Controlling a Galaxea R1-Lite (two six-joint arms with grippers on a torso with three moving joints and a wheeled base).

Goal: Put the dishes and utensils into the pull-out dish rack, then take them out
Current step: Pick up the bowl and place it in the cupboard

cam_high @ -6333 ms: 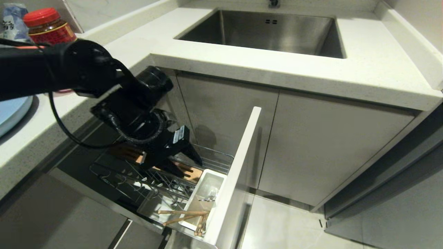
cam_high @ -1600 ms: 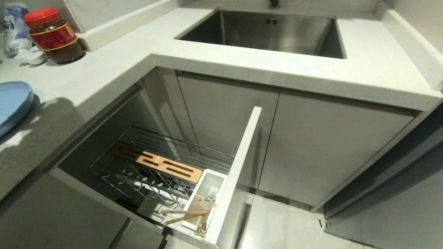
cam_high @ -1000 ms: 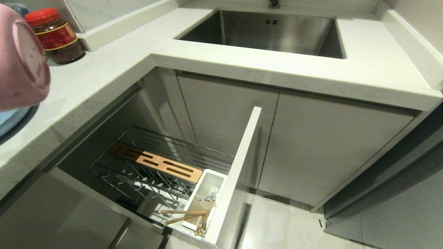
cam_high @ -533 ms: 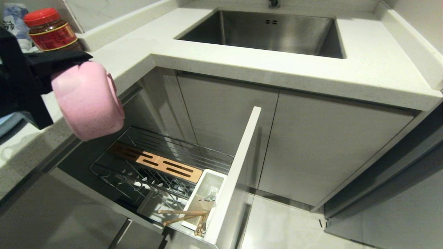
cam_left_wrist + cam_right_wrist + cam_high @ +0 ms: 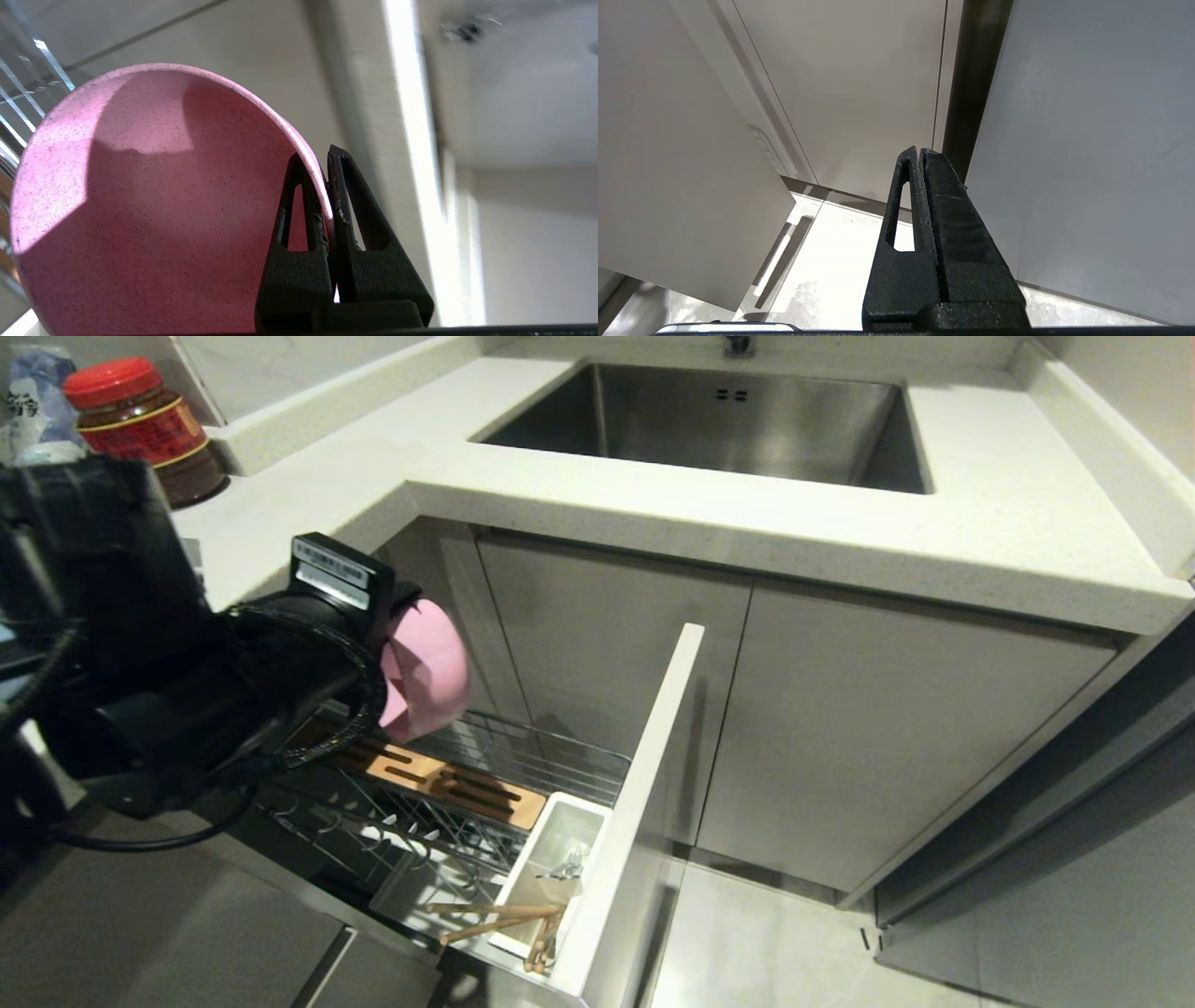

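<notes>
My left gripper (image 5: 323,156) is shut on the rim of the pink bowl (image 5: 154,200), one finger inside it and one outside. In the head view the bowl (image 5: 425,667) hangs tilted on its side just above the far end of the pull-out dish rack (image 5: 560,761), over the slotted wooden strip (image 5: 448,782). The black left arm (image 5: 187,691) covers the rack's left part. The chopsticks (image 5: 490,915) lie across the near end of the white utensil bin (image 5: 551,831), and the silver fork (image 5: 568,870) stands in the bin. My right gripper (image 5: 920,151) is shut and empty, parked low by the cabinet fronts.
The rack's white front panel (image 5: 653,775) stands out into the aisle to the right of the bin. The countertop edge (image 5: 747,537) overhangs the rack, with the steel sink (image 5: 728,420) behind it. A red-lidded jar (image 5: 140,420) stands at the back left.
The left arm has carried the pink bowl from over the counter at the left down and rightward to above the rack. The wrist has turned, so the bowl now shows its edge.
</notes>
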